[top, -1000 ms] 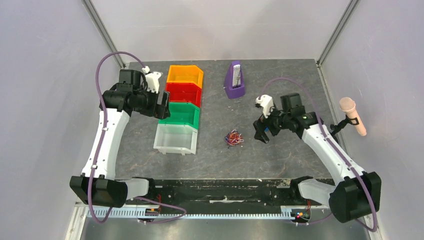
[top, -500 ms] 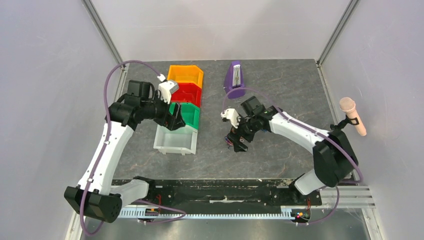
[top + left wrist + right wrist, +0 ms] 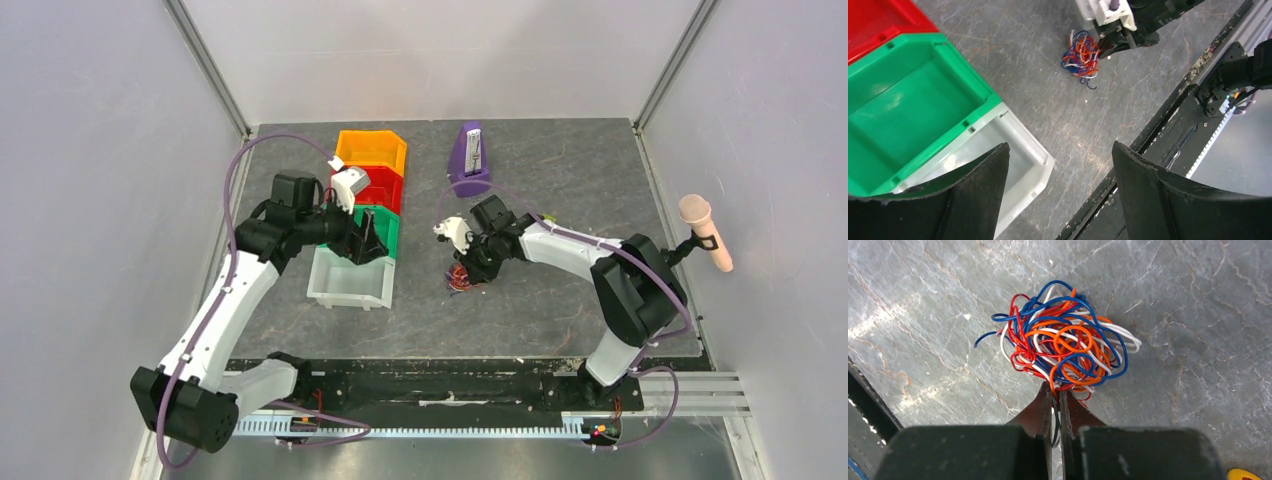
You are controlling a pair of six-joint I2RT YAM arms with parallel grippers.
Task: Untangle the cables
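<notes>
The cables (image 3: pixel 1063 342) are a fist-sized knot of blue, orange, red and white wires lying on the grey tabletop, mid-table in the top view (image 3: pixel 460 281). My right gripper (image 3: pixel 1055 392) is shut on a few strands at the knot's near edge, with a dark wire and an orange wire pinched between its fingers. In the top view the right gripper (image 3: pixel 470 272) sits right over the knot. My left gripper (image 3: pixel 1060 150) hangs open and empty above the corner of the white bin (image 3: pixel 1030 140), well left of the cables (image 3: pixel 1081 54).
A row of bins stands to the left: orange (image 3: pixel 400 150), red (image 3: pixel 385 180), green (image 3: pixel 393 232) and white (image 3: pixel 348 293). A purple upright object (image 3: pixel 469 158) is at the back, and a pink microphone-like thing (image 3: pixel 706 232) on the right wall. The black rail runs along the near edge.
My right arm swung left to the knot and its gripper went from open to shut on the strands. My left arm moved right, from beside the bins to above the green and white ones.
</notes>
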